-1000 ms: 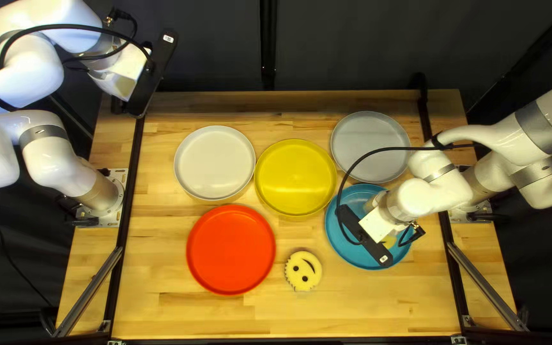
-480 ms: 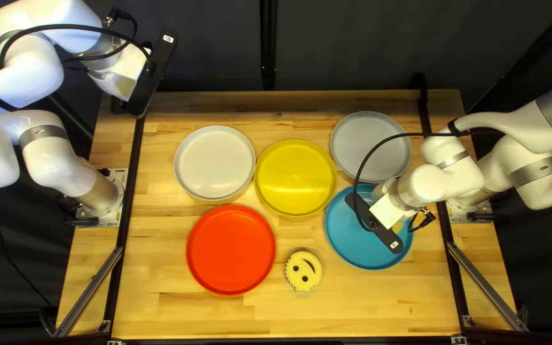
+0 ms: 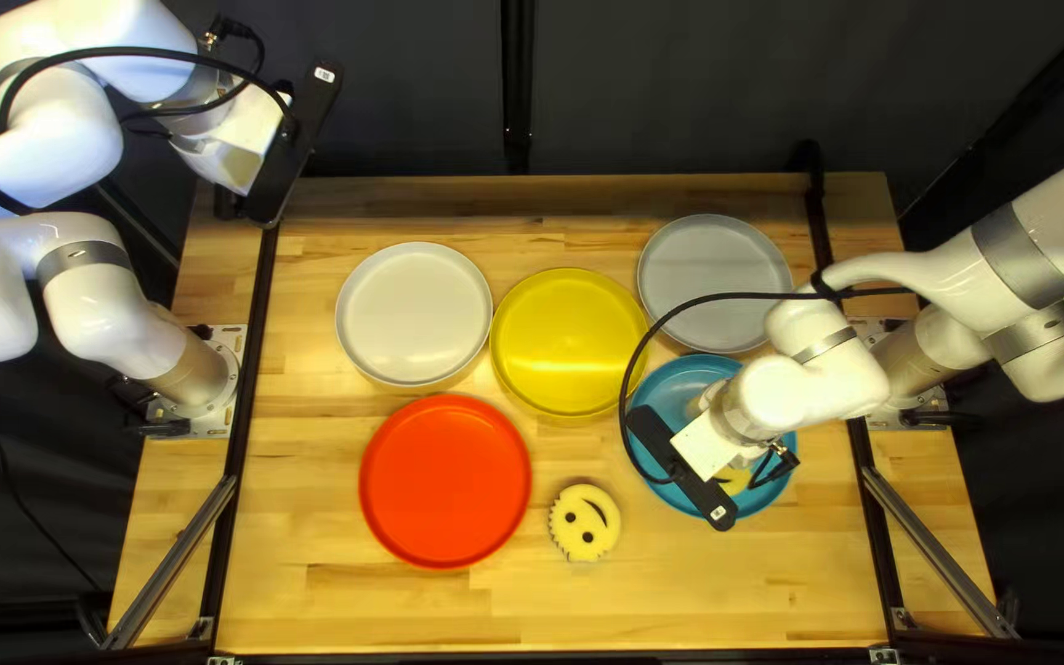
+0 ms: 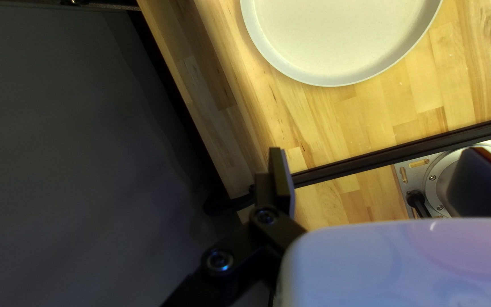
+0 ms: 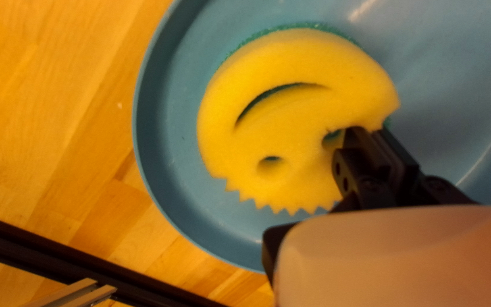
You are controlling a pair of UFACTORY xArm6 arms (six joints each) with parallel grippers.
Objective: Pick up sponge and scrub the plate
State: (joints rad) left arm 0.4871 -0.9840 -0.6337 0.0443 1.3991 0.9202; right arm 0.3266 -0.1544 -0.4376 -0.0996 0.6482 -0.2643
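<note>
Sponge [image 5: 313,62] pinched in right gripper [image 5: 367,136], inside blue plate [image 5: 163,113]. Pickup done; scrub likely unfinished. Left gripper [image 4: 281,173] open, well away from plate.

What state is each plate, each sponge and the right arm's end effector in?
Yellow smiley foam sponge: held by one edge
Right arm's black end effector: shut on that sponge
Round blue plate: face up
Round red plate: face up
Round yellow plate: face up
Round off-white plate: face up
Round grey plate: face up
Second yellow smiley foam sponge: unheld, face up
</note>
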